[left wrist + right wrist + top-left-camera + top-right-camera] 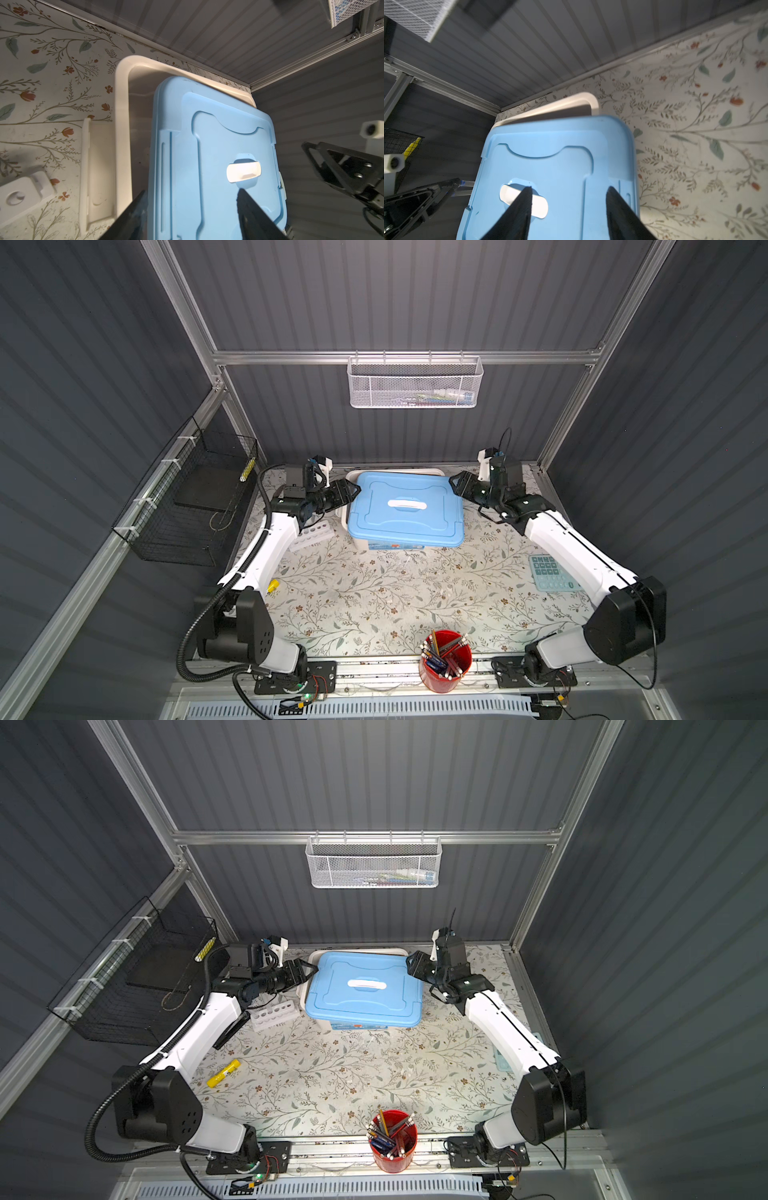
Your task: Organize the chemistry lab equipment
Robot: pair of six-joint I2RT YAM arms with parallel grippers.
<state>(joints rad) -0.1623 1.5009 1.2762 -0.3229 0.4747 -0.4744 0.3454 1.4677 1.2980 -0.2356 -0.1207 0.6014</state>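
Top views: blue lid (374, 510) sat askew on white bin (348, 477).
Contents hidden; left claw (356, 489), right claw (452, 485) both wide.

test-tube rack (313, 533): white block with a row of round holes facing up, lying flat and askew near the bench's rear left corner.
clear glassware (409, 562): faint transparent piece mid-bench, toward the rear; shape unclear.

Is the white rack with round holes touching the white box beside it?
Apart. In the left wrist view, a strip of flowered tablecloth lies between the rack and the box.
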